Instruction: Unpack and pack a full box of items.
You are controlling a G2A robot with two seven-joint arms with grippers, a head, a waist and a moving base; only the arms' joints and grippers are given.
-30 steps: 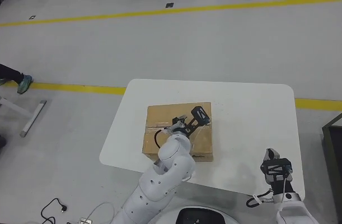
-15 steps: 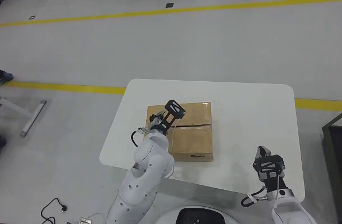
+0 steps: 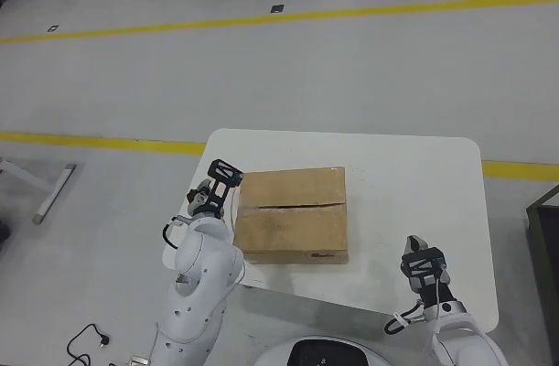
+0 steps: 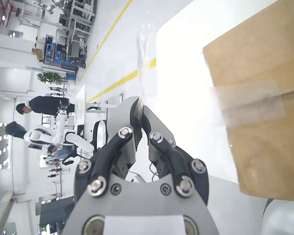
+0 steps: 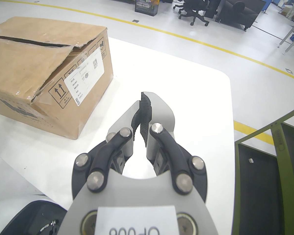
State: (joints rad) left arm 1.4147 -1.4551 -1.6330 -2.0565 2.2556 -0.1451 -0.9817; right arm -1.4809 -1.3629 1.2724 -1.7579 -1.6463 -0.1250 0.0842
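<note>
Worktop: white worktop point(image 3: 407, 183) with rounded corners.
Box: box point(image 3: 293, 215) sits near its middle, flaps down, the seam a dark slit.
Left jaws: beside the box's left end, pinching a strip of clear tape point(image 4: 141, 57).
Right jaws: pressed together and empty, over the near right corner.
Risk: the tape may cling to the jaws and not drop; I think the torn box corner can rip further.
Room: grey floor point(image 3: 123, 82) with yellow lines.
</note>
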